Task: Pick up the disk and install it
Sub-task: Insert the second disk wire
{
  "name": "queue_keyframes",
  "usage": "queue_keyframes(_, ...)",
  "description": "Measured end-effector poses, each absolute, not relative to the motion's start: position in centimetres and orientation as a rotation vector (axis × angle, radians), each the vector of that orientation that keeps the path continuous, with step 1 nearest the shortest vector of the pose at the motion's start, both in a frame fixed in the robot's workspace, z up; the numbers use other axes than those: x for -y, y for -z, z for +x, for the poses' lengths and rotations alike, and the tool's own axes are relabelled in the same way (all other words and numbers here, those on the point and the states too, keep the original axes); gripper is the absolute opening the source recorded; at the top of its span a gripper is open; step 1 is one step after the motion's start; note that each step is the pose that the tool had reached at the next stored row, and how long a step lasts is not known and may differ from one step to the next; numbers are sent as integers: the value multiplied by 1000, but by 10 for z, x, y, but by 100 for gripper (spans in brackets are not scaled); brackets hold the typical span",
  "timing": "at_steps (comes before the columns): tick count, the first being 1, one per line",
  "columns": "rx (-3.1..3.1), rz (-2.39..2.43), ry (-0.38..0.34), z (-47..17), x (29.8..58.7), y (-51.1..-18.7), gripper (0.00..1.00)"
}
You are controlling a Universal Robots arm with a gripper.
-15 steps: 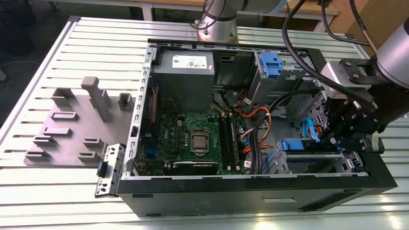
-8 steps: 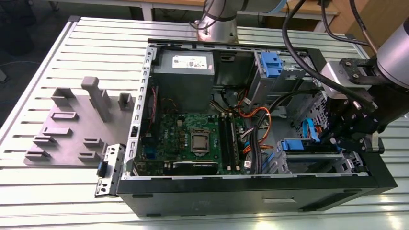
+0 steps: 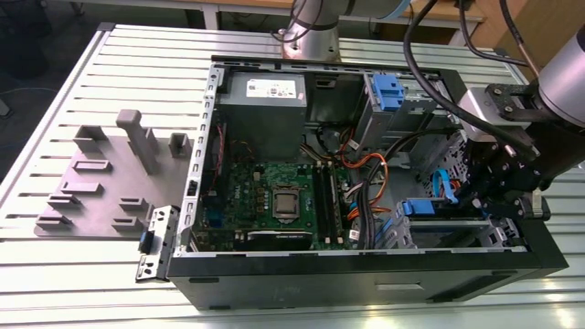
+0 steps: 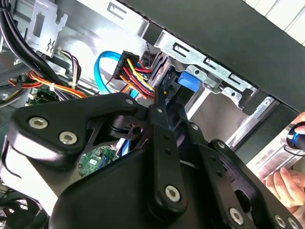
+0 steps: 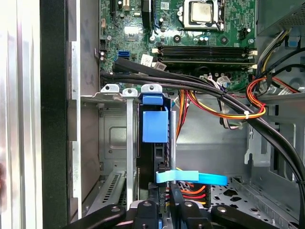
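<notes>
Blue-framed disk [image 5: 155, 126] seated edge-on in drive cage [image 5: 114, 119]; tool [image 5: 164, 191] at its rear.

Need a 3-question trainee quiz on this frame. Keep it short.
1. True or false: the disk stands on edge in the drive bay inside the computer case.
2. Which is the tool nearest to? A: the power supply. B: the drive bay holding the disk. C: the processor.
3. Fill in: the plastic carrier framing the disk is ___ in colour.

Key: 1 true; 2 B; 3 blue.
</notes>
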State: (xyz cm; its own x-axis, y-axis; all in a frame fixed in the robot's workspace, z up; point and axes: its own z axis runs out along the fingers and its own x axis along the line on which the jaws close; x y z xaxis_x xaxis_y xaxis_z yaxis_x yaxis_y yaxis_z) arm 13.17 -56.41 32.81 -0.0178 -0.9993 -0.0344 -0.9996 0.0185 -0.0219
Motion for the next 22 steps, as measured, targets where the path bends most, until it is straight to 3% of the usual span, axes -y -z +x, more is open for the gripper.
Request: queue_keyframes(22, -2212, -2172, -15, 127, 564, -360, 24)
